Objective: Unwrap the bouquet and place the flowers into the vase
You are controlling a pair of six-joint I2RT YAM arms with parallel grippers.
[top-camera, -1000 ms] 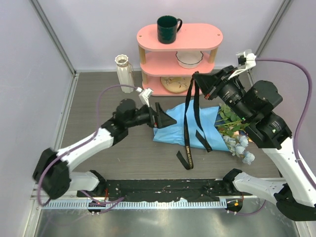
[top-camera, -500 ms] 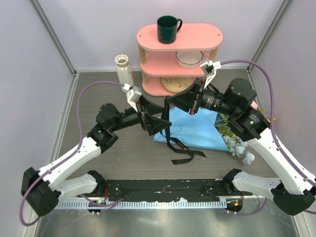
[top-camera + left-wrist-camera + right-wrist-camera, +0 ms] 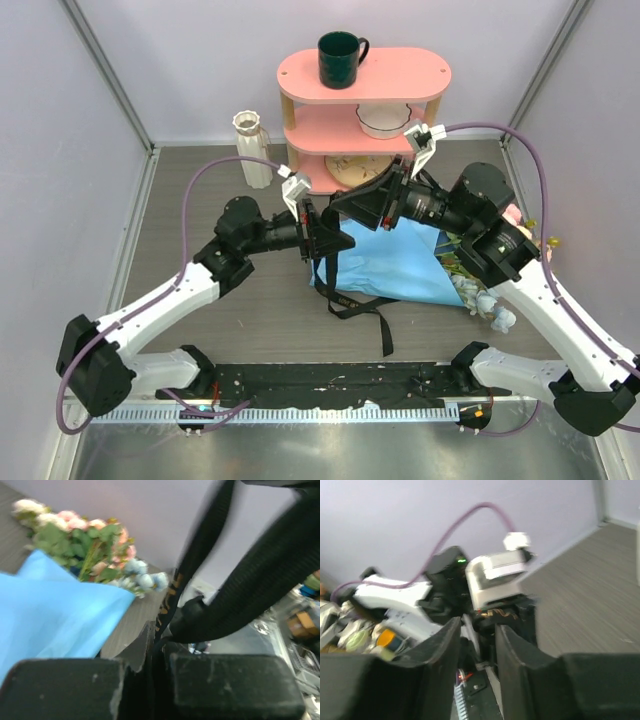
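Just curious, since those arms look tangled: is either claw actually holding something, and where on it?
The left claw pinches the thin black ribbon with writing partway along its length, not at an end.

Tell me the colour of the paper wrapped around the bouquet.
The paper is plain light blue; it shows best in the top external view.

Blue bouquet (image 3: 385, 265) lying flat, ribbon (image 3: 202, 545) loose, vase (image 3: 252, 148) upright
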